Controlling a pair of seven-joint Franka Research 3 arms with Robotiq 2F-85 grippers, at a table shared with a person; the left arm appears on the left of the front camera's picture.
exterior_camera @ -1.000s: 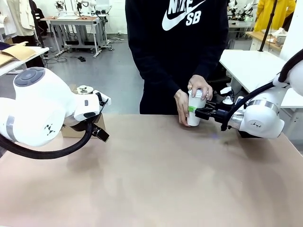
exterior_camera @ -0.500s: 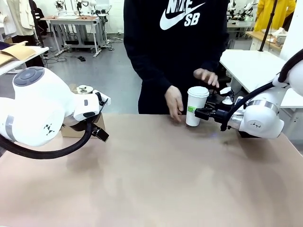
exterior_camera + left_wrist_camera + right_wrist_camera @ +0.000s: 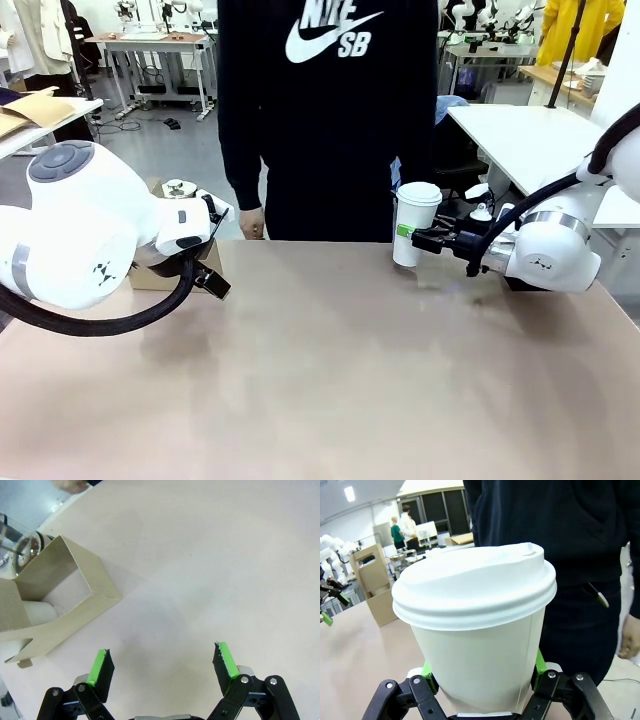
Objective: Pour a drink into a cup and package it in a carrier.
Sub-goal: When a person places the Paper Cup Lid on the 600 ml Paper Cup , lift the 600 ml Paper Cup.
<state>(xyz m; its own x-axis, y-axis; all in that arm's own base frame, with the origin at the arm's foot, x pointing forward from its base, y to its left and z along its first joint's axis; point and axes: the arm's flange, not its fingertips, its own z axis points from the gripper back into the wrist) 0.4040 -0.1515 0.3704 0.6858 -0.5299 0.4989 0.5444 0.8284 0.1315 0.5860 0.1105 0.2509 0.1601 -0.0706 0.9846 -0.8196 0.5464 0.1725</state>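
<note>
Left gripper (image 3: 162,661): hanging spread wide and empty, near the carrier (image 3: 75,587).
Person's hand (image 3: 252,222): withdrawing leftward, off the cup (image 3: 417,205).
Cup: now lidded, held in the right gripper.
Right gripper (image 3: 412,236): clamping the cup alone; packaging is probably coming next.

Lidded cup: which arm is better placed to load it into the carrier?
Right: the right gripper is shut on the cup; the left gripper hangs open, empty, beside the carrier.
</note>
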